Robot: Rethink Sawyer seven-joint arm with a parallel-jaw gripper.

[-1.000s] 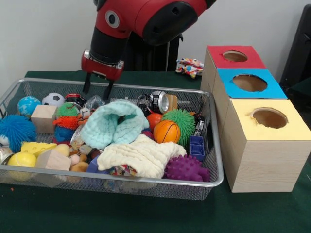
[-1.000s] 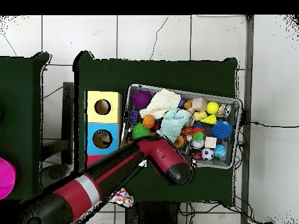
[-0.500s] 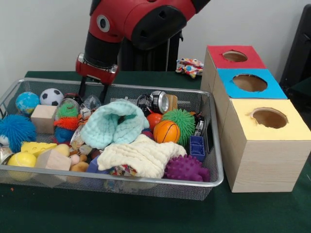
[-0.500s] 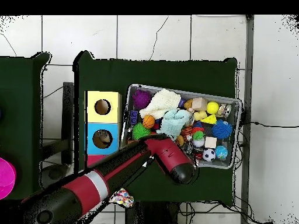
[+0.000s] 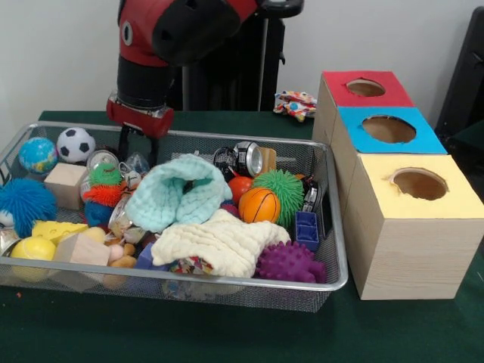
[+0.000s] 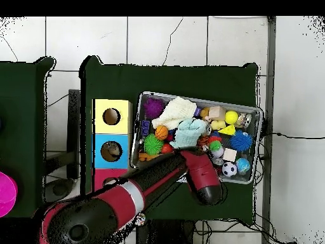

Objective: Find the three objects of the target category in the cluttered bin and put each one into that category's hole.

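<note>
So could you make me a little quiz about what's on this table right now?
1. True or false: the mini basketball lies inside the wire bin.
2. Which box stands nearest the camera in the front view? A red-topped box B blue-topped box C yellow-topped box
3. Fill in: the gripper hangs over the end of the bin that holds the ____ ball.

Key: 1 true; 2 C; 3 soccer.
</note>
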